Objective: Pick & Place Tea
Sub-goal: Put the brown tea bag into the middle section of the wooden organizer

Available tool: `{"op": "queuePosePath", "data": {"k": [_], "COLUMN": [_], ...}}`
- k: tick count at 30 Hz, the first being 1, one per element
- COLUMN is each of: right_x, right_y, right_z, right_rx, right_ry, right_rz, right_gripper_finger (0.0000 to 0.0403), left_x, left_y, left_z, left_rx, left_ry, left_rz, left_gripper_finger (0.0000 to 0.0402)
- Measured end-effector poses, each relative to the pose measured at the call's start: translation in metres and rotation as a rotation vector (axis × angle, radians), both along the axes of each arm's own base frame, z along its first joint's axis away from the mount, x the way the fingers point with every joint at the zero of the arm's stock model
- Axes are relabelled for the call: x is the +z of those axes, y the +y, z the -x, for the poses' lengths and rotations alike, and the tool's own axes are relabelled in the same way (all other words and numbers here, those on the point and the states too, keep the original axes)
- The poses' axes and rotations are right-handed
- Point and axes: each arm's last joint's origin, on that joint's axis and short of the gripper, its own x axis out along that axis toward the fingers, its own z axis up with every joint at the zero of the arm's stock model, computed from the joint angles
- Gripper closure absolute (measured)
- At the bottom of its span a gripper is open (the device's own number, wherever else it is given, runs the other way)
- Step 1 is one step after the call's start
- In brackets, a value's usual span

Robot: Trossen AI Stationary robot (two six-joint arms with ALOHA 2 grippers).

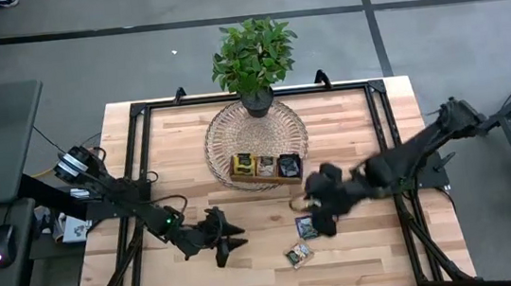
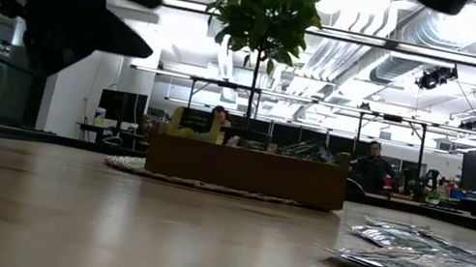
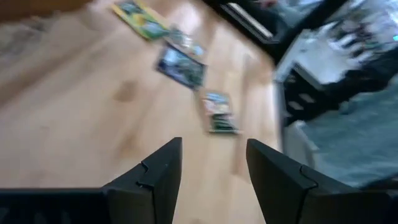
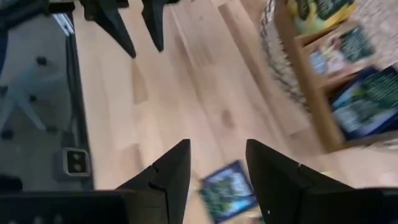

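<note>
Loose tea sachets lie flat on the wooden table near its front edge: a dark blue one (image 1: 307, 228), a green one (image 1: 298, 253) and a yellow-green one (image 3: 140, 18). More tea stands in the three compartments of the brown wooden tray (image 1: 266, 168). My left gripper (image 1: 240, 237) hovers open, left of the loose sachets and pointing at them, with nothing between its fingers (image 3: 214, 146). My right gripper (image 1: 319, 218) hangs open above the loose sachets, between them and the tray. The dark blue sachet (image 4: 230, 190) lies on the table beneath it, untouched.
The tray sits on a round woven mat (image 1: 226, 132) with a potted plant (image 1: 252, 58) at its far edge. A black frame (image 1: 138, 155) runs around the tabletop. Bare wood lies between the two grippers and at the near left.
</note>
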Motion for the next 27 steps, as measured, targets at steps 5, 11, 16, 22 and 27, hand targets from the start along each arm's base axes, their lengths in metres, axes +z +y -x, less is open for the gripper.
{"op": "queuePosePath", "data": {"k": [5, 11, 16, 22, 27], "right_x": [-0.032, -0.090, -0.115, -0.123, -0.124], "right_y": [0.049, 0.090, 0.100, 0.103, 0.108], "right_z": [-0.010, -0.032, -0.035, -0.028, -0.022], "right_rx": [-0.064, -0.082, -0.202, -0.292, -0.367], "right_ry": [-0.022, 0.025, 0.045, 0.086, 0.112], "right_rz": [-0.001, -0.057, -0.099, -0.119, -0.193], "right_gripper_finger": [0.0272, 0.0353, 0.0389, 0.0400, 0.0401], "left_x": [-0.007, -0.011, -0.016, -0.017, -0.012], "left_y": [-0.012, -0.030, -0.036, -0.036, -0.036], "left_z": [-0.011, -0.030, -0.038, -0.038, -0.040], "left_rx": [-0.109, -0.212, -0.203, -0.165, -0.115], "left_ry": [0.019, 0.040, 0.052, 0.064, 0.022], "left_rz": [0.038, 0.050, 0.060, 0.120, 0.178], "left_gripper_finger": [0.0225, 0.0225, 0.0225, 0.0225, 0.0225]}}
